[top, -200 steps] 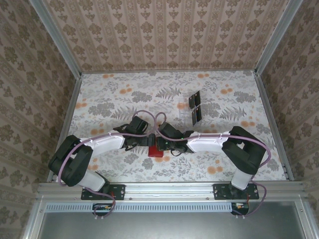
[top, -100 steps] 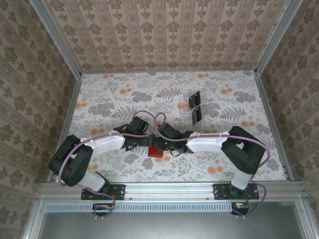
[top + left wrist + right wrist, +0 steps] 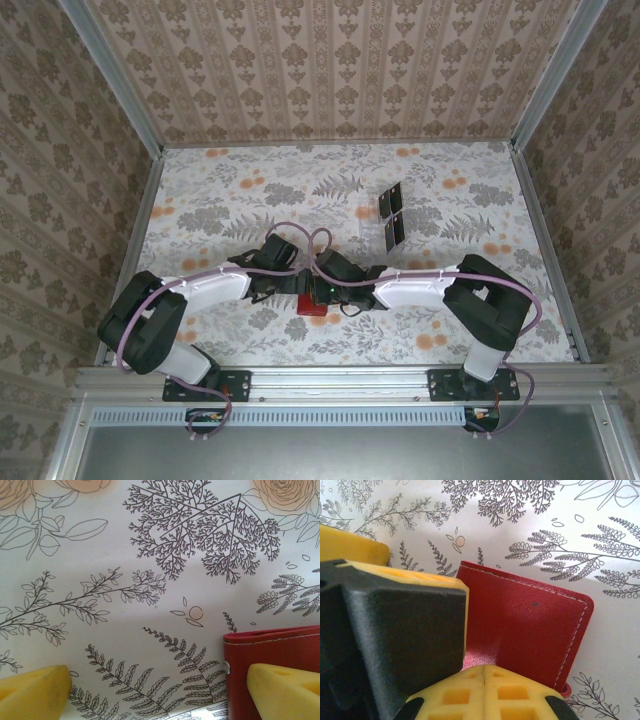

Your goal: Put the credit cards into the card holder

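Right claw edged left; card holder flat, closed, squarish, unmoved.

No text, label, brand or number can be read in any view. The table cover and the walls carry only printed flowers and ferns. The red card holder shows plain leather with pale stitching.

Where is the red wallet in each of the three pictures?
Top: wallet just below centre.
Left wrist: wallet in the bottom right corner.
Right wrist: wallet from centre to right.
Shared landmark: the fern-print table under it.
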Controlling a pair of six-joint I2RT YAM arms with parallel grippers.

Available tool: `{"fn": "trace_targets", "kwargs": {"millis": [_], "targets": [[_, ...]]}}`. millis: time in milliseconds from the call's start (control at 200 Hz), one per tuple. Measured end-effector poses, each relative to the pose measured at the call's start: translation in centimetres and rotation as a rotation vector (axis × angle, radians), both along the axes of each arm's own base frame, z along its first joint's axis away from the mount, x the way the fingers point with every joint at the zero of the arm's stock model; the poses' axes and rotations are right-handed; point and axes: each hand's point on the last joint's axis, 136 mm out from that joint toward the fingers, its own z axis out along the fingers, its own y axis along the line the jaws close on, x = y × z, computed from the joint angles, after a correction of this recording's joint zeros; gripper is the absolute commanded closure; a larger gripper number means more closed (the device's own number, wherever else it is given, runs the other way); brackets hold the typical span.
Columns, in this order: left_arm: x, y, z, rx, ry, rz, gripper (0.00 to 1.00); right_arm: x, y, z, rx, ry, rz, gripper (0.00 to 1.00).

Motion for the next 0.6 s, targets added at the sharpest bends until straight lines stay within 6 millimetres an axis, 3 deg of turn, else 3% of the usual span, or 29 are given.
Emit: {"fn": "trace_targets", "kwargs": {"millis": [600], "targets": [[0.1,0.2,-0.2,0.011,-0.002,0.007,0.0,-0.2,0.2,-1.2,-0.002,-0.009,-0.053,1.0]]}}
